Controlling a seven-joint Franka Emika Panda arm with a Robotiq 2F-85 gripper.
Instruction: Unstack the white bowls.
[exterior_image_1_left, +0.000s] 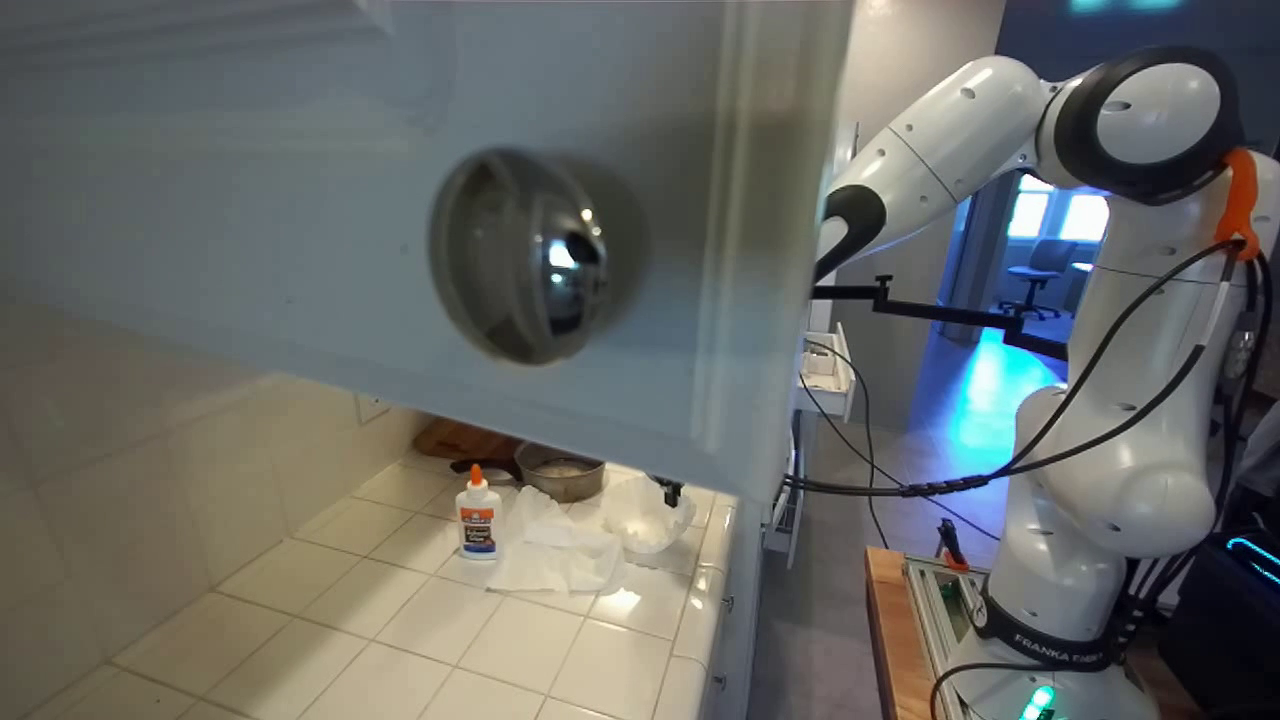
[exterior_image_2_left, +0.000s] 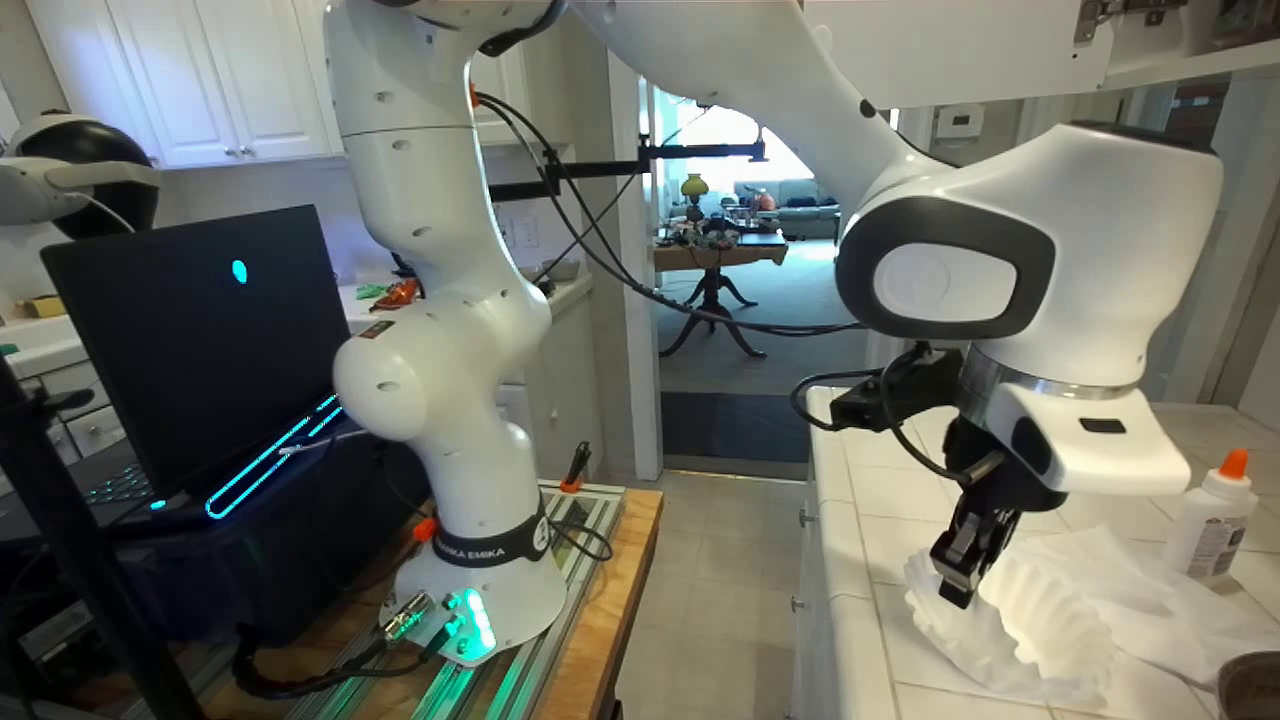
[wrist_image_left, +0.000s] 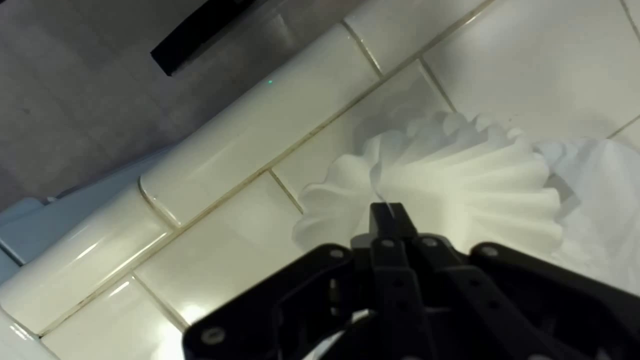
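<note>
A white paper coffee filter stands on the tiled counter near its front edge. It is thin, pleated and paper-like, and shows in an exterior view and the wrist view. I cannot tell how many are stacked in it. Beside it a flatter, crumpled white sheet-like piece lies on the tiles; it also shows in the wrist view. My gripper points down into the filter, its fingers together with a thin fold of the filter's wall pinched between the tips. The gripper also shows in both exterior views.
A glue bottle with an orange cap stands behind the crumpled white piece. A grey-brown metal pan sits beside the coffee filter. An open cabinet door with a shiny knob hangs above. The counter's rounded edge runs close to the filter.
</note>
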